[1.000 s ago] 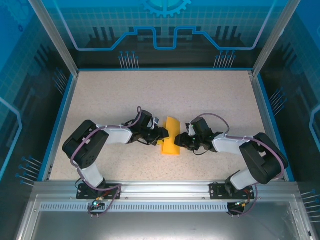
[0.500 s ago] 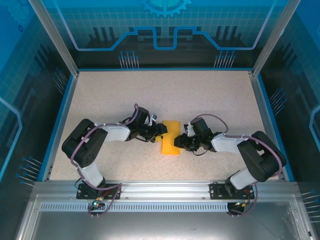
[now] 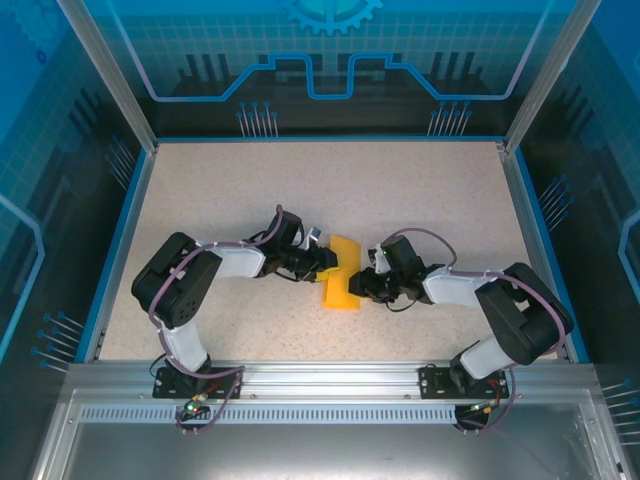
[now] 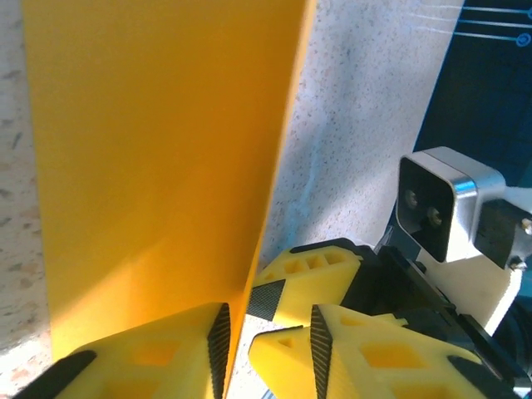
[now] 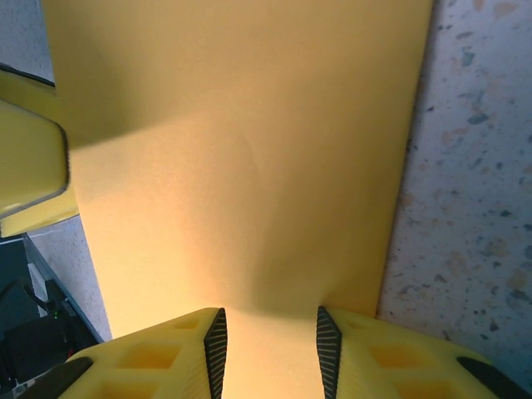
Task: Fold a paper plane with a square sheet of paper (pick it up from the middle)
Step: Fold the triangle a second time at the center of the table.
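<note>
Flanking square sheet of paper (image 3: 343, 290): left pincer (image 4: 264, 337), right pincer (image 5: 270, 332) part-open, paper between jaws.

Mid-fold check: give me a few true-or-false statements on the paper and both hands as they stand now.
1. The paper lies on the table between the left hand and the right hand. True.
2. The paper is a flat, full square. False: it shows as a narrow strip, longer than wide.
3. The right hand's jaws stand apart with paper between them. True.
4. The left hand hangs well clear of the paper. False: it is at the paper's left edge, and that edge runs in between its jaws.
5. The paper sits against the table's far edge. False: it is around the middle.
</note>
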Available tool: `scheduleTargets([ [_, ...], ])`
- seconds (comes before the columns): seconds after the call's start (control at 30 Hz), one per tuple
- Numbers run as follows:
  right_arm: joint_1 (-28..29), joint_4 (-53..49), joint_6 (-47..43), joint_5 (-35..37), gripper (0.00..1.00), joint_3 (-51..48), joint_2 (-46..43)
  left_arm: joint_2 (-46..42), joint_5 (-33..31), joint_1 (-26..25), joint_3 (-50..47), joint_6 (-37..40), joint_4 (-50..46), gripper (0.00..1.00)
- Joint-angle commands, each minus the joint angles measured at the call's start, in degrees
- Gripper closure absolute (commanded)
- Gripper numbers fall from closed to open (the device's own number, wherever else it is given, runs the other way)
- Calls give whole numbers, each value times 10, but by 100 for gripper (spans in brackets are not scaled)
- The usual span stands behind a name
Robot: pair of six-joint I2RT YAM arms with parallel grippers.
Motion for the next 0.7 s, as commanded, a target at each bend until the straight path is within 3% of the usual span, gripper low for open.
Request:
scheduleTargets([
  [0.0,20,-46,-31,24,63,25,-33,6,-1,1,14,12,-41,71],
  [0.17,86,-191,-103,170,62,78,-80,5,-11,1,25,10,-61,84],
  [0.37,198,-272,-155,364,52,112,-118,2,-15,1,43,15,-92,93],
  [0.57,297,-299,-197,468,41,159,-82,1,-19,1,46,16,-103,93],
  [0.67,317,-313,-193,505,39,189,-52,3,-18,1,48,17,-104,93],
])
